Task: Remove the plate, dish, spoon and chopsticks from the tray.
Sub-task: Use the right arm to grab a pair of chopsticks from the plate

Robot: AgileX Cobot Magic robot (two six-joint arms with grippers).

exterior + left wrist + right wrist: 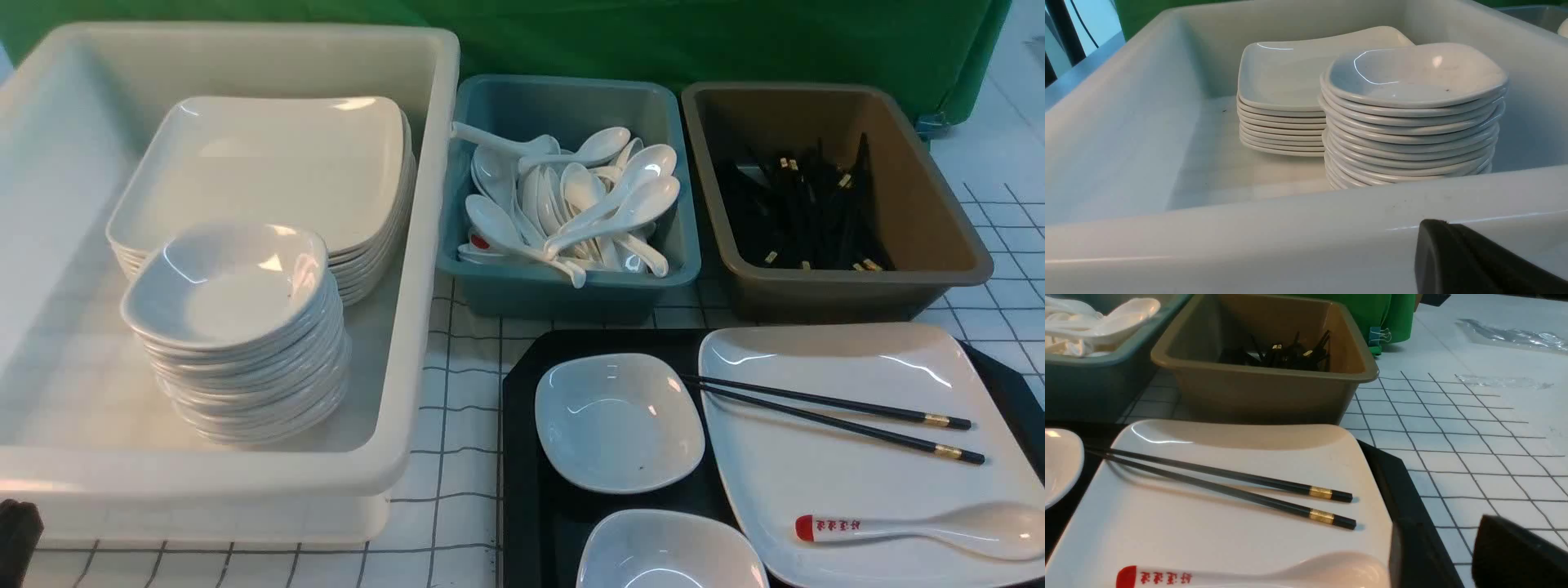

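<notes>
From here the tray [522,457] runs off the near edge, cutting a second dish [669,551] short, while the dish [619,420] beside it sits whole. The plate [849,474] on the tray's right carries the chopsticks [833,412] and the spoon [922,527], whose bowl is clipped at the side. Only a dark sliver of the left gripper [1474,261] shows, closed with nothing seen in it. The right gripper [1515,555] is a dark corner, and I cannot tell how its jaws stand.

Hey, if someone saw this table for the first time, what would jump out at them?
Probably the big white bin on the left, holding tall stacks of square plates and small dishes. Next, the large white plate on the black tray at front right, with black chopsticks and a red-tipped spoon lying on it.
</notes>
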